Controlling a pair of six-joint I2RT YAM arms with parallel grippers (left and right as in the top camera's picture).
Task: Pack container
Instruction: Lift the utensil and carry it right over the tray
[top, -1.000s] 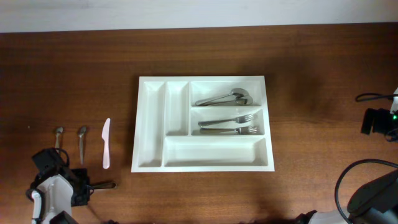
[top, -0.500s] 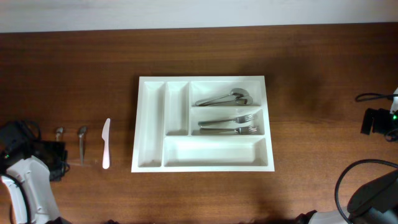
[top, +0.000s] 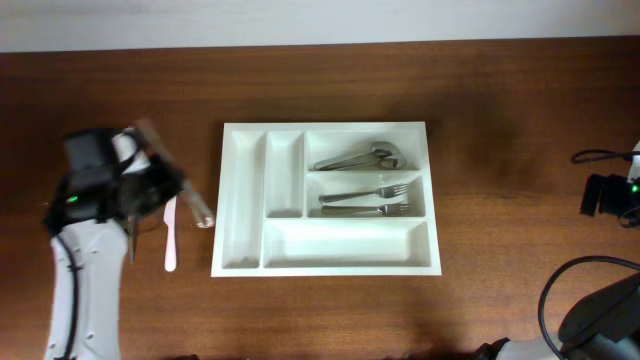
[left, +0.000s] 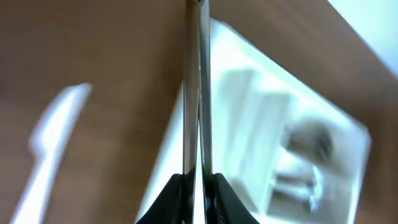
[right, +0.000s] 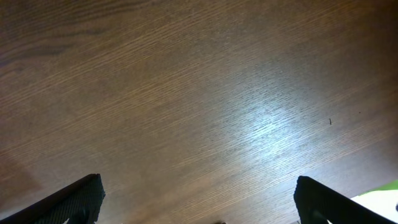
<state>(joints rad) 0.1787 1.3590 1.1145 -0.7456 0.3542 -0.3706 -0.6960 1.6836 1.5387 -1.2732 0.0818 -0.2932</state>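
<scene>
The white five-compartment container (top: 325, 128) lies mid-table and shows blurred in the left wrist view (left: 249, 112). Its upper right compartment holds spoons (top: 360, 157); the one below holds forks (top: 365, 200). My left gripper (top: 165, 187) hovers just left of the container, shut on a metal utensil (top: 198, 212) whose thin handle runs up from the jaws (left: 198, 186) in the wrist view (left: 198, 81). A white plastic knife (top: 170, 240) lies below it, also in the left wrist view (left: 50, 143). My right gripper (right: 199, 199) is open and empty over bare wood.
A thin metal utensil handle (top: 130, 245) shows on the table beside my left arm, partly hidden. The right arm's base and cables (top: 605, 195) sit at the right edge. The table's far edge meets a pale wall.
My left arm has swung from the front left corner up and right to the container's left side, carrying the metal utensil. The right arm has not moved.
</scene>
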